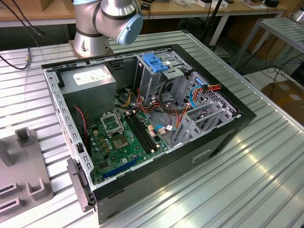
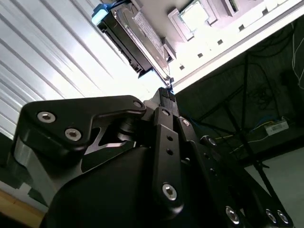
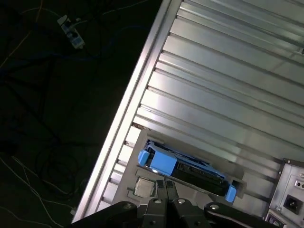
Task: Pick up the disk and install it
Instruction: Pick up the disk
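One disk [image 3: 190, 169] is recorded, stood on its long edge in a grey holder [image 3: 141, 138] set close along the edge of the ribbed table [image 3: 228, 85]. Blue carrier plastic is seen at both of its ends, with the dark body between them. In both wrist views the gripper [image 3: 165, 184] is found well above the disk; there is no contact between the two. The fingers [image 3: 158, 192] lie closed, tip against tip, and nothing is held between them. In the exterior view an open computer case [image 1: 213, 142] is seen lying on its side, clear of the table edges, with a blue bracket [image 1: 154, 61] seated atop the silver drive cage [image 1: 151, 88]. The arm [image 1: 109, 19] is mounted at the table edge behind the case. A rear corner of the case is noted near the holder in the first wrist view.
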You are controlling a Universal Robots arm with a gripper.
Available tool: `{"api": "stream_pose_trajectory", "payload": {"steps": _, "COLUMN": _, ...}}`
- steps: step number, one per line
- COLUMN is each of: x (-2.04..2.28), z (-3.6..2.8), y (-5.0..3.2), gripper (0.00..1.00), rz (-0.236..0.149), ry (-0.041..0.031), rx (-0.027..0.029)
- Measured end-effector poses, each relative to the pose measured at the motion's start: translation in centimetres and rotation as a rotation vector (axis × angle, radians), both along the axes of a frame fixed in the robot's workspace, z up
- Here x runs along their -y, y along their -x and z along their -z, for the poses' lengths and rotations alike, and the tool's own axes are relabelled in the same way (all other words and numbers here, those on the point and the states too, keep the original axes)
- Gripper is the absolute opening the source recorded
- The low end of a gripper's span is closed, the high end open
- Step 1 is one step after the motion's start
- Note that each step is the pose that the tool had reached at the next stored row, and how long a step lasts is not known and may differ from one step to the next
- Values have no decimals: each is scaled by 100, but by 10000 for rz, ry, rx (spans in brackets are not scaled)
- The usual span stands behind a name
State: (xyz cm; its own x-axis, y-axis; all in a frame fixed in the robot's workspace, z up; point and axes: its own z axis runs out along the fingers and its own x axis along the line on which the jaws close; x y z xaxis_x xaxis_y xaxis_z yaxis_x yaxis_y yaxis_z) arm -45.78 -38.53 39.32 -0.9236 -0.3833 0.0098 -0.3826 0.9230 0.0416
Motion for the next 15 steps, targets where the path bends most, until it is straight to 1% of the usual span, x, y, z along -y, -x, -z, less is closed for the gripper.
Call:
{"api": "stream_pose_trajectory", "payload": {"steps": 6, "x": 0, "z": 0, "y": 0, "gripper": 10, "rz": -836, "ry": 0, "rx": 0}}
{"api": "stream_pose_trajectory", "payload": {"steps": 8, "x": 0, "z": 0, "y": 0, "gripper": 10, "rz": -1210, "ry": 0, "rx": 0}}
{"api": "stream_pose_trajectory", "payload": {"steps": 10, "x": 0, "z": 0, "y": 0, "gripper": 10, "rz": -1738, "ry": 0, "rx": 0}}
{"api": "stream_pose_trajectory", "payload": {"steps": 15, "x": -1, "z": 1, "y": -3, "gripper": 10, "rz": -2676, "ry": 0, "rx": 0}}
